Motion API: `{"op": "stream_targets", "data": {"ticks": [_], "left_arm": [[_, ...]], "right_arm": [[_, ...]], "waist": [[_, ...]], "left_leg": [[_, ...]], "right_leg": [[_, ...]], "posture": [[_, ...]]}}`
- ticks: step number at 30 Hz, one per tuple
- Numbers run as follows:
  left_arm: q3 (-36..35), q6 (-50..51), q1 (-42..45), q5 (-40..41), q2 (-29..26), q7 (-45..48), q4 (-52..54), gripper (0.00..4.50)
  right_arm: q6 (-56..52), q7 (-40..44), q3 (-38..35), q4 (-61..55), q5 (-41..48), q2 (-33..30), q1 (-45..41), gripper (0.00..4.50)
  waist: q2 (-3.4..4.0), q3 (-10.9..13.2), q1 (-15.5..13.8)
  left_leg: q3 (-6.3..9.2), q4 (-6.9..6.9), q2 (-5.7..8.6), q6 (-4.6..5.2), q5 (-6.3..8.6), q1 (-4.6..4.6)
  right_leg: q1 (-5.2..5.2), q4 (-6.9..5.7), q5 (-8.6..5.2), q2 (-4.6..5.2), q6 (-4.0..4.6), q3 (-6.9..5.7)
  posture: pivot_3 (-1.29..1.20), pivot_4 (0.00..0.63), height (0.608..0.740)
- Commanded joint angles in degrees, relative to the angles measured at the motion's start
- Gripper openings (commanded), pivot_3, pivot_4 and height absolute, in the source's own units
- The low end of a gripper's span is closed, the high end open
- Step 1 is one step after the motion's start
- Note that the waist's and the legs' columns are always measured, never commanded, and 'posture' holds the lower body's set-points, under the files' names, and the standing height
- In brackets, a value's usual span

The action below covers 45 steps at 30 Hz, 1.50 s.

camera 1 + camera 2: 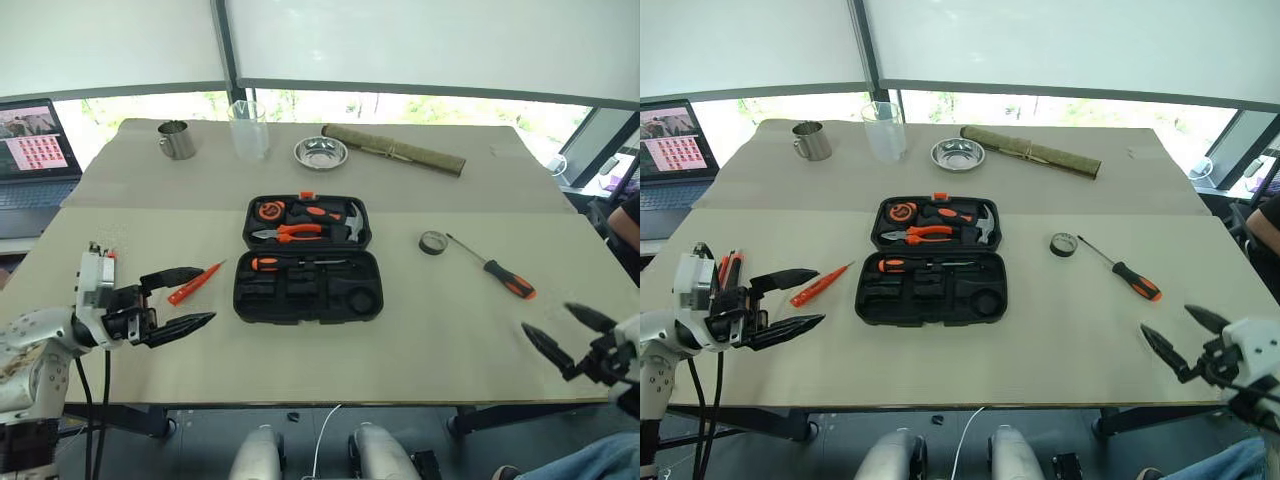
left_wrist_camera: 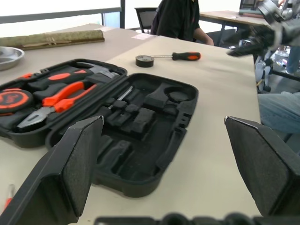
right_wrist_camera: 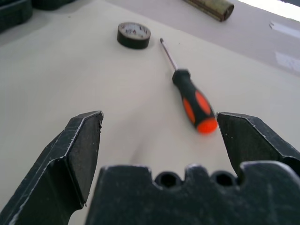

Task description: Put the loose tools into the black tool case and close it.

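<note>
The black tool case (image 1: pixel 308 300) lies open at the table's middle. Its far half holds a tape measure, pliers and a hammer, and a black-and-orange screwdriver (image 1: pixel 266 264) sits in a slot of the near half. A slim orange tester screwdriver (image 1: pixel 195 283) lies loose just left of the case. My left gripper (image 1: pixel 208 294) hovers open and empty beside its near end. To the right of the case lie a dark tape roll (image 1: pixel 433 242) and a second black-and-orange screwdriver (image 1: pixel 497 270). My right gripper (image 1: pixel 545 316) is open and empty near the front right edge, short of that screwdriver (image 3: pixel 194 105).
Along the far side stand a metal mug (image 1: pixel 177 140), a clear beaker (image 1: pixel 248 128), a steel bowl (image 1: pixel 321 152) and an olive rolled mat (image 1: pixel 393 148). A laptop (image 1: pixel 35 150) sits at far left. A person (image 1: pixel 625 225) sits beyond the right edge.
</note>
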State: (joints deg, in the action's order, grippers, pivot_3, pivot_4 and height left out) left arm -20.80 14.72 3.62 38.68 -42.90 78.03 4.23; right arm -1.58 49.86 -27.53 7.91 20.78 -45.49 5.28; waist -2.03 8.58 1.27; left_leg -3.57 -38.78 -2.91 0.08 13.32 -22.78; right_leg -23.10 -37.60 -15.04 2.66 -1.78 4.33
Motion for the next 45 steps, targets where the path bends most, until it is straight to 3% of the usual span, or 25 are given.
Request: {"op": "stream_targets", "data": {"ticks": [1,4,10,14,22,27,34,37,39,45], "left_arm": [[2.3,1.1,2.9,1.7,1.4,-2.0,3.3,4.46],[4.8,1.3,4.9,0.9,2.5,-2.6,2.9,4.46],[8.1,-0.7,5.8,-0.9,4.9,-3.8,4.0,4.46],[7.3,0.6,5.8,0.5,4.0,-5.1,6.4,4.50],[5.7,1.1,3.5,1.5,2.5,-5.7,8.0,4.50],[6.0,1.2,4.2,1.3,2.5,-5.9,7.5,4.50],[4.8,1.2,3.7,1.8,2.2,-6.2,7.8,4.50],[4.1,0.2,3.0,1.3,1.3,-5.8,7.6,4.50],[3.4,-1.7,2.2,-0.3,0.3,-4.8,6.0,4.50],[1.3,-6.7,-1.7,-4.7,-1.3,-5.2,0.8,4.50]], "right_arm": [[-4.2,1.5,8.8,10.6,-6.9,-6.2,-14.2,4.50],[-6.3,4.5,17.3,22.2,-12.3,-7.2,-28.0,4.50],[-7.4,6.0,29.3,44.7,-22.8,-4.9,-46.3,4.50],[-6.5,1.6,30.8,52.8,-25.8,-4.4,-52.0,3.41],[-10.5,11.0,32.1,55.0,-26.5,-6.6,-53.3,0.72],[-9.2,12.0,31.2,55.3,-26.1,-8.4,-53.3,0.62],[-4.2,22.1,29.2,41.9,-22.9,-14.5,-56.4,0.62],[-15.4,31.3,30.7,22.0,-14.0,-9.5,-58.0,0.62],[-21.9,33.3,33.3,11.6,-10.9,-5.5,-58.1,0.62],[-27.5,29.2,44.7,1.5,-15.4,6.6,-61.7,0.62]], "waist": [[0.01,0.0,0.1],[-0.01,0.0,0.1],[0.01,0.0,-0.1],[0.01,0.0,-0.1],[0.01,0.0,-0.4],[0.01,0.0,-0.3],[0.62,0.4,0.1],[0.64,0.4,1.3],[0.64,0.4,2.3],[0.65,0.4,1.8]], "left_leg": [[-0.04,0.00,-0.01,0.00,0.00,0.06],[-0.02,0.06,-0.04,0.03,-0.01,0.03],[0.04,0.45,0.05,0.03,0.00,-0.26],[0.07,0.49,0.04,0.03,0.01,-0.49],[0.09,0.49,0.09,0.03,0.03,-0.46],[0.09,0.49,0.09,0.03,0.03,-0.45],[0.02,0.49,0.12,0.03,0.03,-0.48],[0.06,0.58,-0.03,0.03,0.03,-0.39],[0.08,0.61,-0.09,0.03,0.03,-0.35],[0.24,0.56,0.01,0.01,0.01,-0.75]], "right_leg": [[0.01,-0.01,0.02,-0.01,0.02,0.02],[-0.04,-0.02,0.25,-0.14,0.27,0.00],[-0.26,0.27,0.23,-0.10,0.26,-0.06],[-0.34,0.52,0.27,-0.04,0.20,-0.14],[-0.27,0.57,0.28,0.03,0.17,-0.22],[-0.27,0.57,0.28,0.03,0.17,-0.23],[-0.36,0.53,0.31,0.06,0.12,-0.14],[-0.36,0.51,0.30,-0.11,0.16,-0.15],[-0.37,0.47,0.33,-0.20,0.21,-0.13],[-0.98,0.01,0.33,-0.04,0.25,-0.19]], "posture": [[0.00,0.150,0.740],[0.00,0.150,0.740],[0.00,0.150,0.740],[0.00,0.150,0.740],[0.00,0.150,0.740],[0.00,0.150,0.740],[0.00,0.150,0.740],[0.00,0.150,0.740],[0.00,0.150,0.740],[0.00,0.150,0.740]]}}
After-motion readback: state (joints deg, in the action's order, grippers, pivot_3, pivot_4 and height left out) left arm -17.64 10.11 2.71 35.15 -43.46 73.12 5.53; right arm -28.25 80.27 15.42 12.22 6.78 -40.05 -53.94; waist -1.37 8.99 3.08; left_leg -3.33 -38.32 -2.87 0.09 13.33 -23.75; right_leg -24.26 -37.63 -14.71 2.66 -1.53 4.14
